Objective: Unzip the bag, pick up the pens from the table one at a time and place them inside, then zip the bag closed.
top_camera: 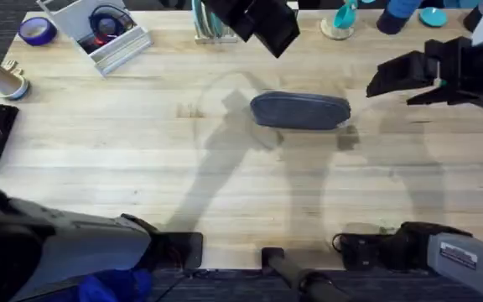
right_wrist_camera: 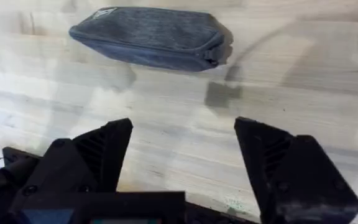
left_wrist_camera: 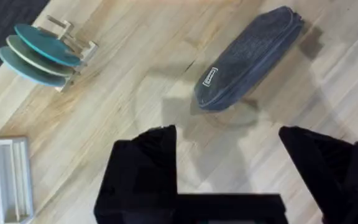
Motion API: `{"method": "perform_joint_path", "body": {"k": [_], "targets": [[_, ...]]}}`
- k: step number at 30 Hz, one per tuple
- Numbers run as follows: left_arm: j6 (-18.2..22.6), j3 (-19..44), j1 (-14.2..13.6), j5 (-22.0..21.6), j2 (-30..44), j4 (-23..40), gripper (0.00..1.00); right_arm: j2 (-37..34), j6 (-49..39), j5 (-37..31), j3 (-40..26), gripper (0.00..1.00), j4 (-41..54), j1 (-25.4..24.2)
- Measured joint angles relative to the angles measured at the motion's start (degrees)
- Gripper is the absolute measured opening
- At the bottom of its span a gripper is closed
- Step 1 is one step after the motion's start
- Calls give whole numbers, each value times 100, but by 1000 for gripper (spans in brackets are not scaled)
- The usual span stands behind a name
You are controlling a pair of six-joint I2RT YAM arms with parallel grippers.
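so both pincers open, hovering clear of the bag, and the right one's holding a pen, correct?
Not quite: the right pincer holds nothing, as the right wrist view shows bare table between its open fingers. The rest stands: the left pincer is open too, both clear of the bag.

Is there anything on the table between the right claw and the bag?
No. In the right wrist view, only bare table and shadows lie between the right gripper and the bag.

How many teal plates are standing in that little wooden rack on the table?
2 teal plates, standing on edge with a pale green one between them in the wooden rack near the table's far edge; in the overhead view the left arm partly covers them, so another could hide there.
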State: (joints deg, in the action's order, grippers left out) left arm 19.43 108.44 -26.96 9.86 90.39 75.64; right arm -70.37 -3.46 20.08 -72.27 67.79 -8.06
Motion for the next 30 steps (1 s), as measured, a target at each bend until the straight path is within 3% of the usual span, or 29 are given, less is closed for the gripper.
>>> {"method": "perform_joint_path", "body": {"k": [5, 18, 30], "targets": [[-155, -480, 0, -114, -399, -83, 997, 89, -2, 0, 0, 996, 12, 66], [-739, -2562, 0, -391, -2026, -934, 995, 89, -2, -27, 0, 996, 125, 66], [-941, -2686, 0, -506, -2145, -1010, 995, 89, -2, -37, 0, 996, 127, 66]]}}
